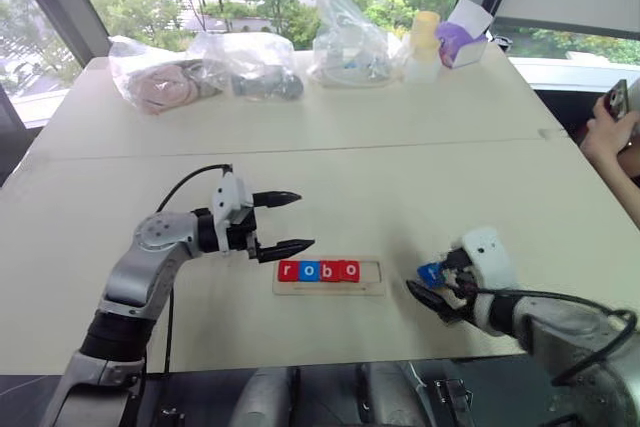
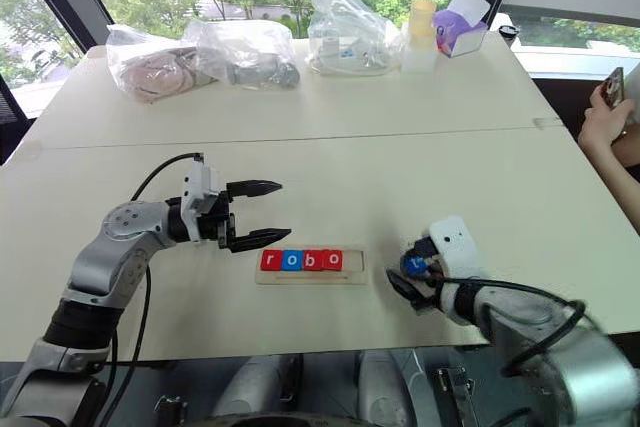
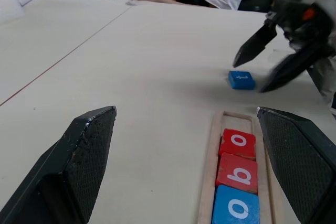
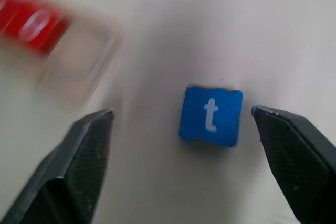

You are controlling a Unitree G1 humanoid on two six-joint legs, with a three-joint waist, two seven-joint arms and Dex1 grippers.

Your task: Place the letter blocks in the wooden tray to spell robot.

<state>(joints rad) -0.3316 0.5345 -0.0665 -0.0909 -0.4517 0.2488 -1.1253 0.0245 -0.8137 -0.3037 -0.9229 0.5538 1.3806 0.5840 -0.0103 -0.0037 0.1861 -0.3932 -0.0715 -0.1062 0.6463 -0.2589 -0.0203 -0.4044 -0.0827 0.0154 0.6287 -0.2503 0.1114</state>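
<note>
the letter blocks [image 1: 318,270] sit in the wooden tray [image 1: 372,277] near your edge of the table [image 1: 400,157]. four of them are in a row there: a red r, a blue o, a red b and a red o. the slot at the right end of the tray is bare.

the last block, the blue t [image 4: 211,115], lies flat on the table to the right of the tray, a little way off from it. its letter faces up.

look at your right gripper [image 4: 184,145]. it points down and toward the left, at the blue t. its two black fingers are spread wide, one on each side of the block, and neither one touches it. the block is not held.

your left arm is bent and comes in from the left. your left gripper [image 1: 285,221] lies level over the table and points to the right, toward the tray. its fingers are spread wide too, with nothing between them. the lower fingertip is just above the left end of the tray.

bags [image 1: 200,67] and a yellow cup [image 1: 424,35] sit at the far side of the table. a person's hand [image 1: 602,132] holds a phone at the right.
</note>
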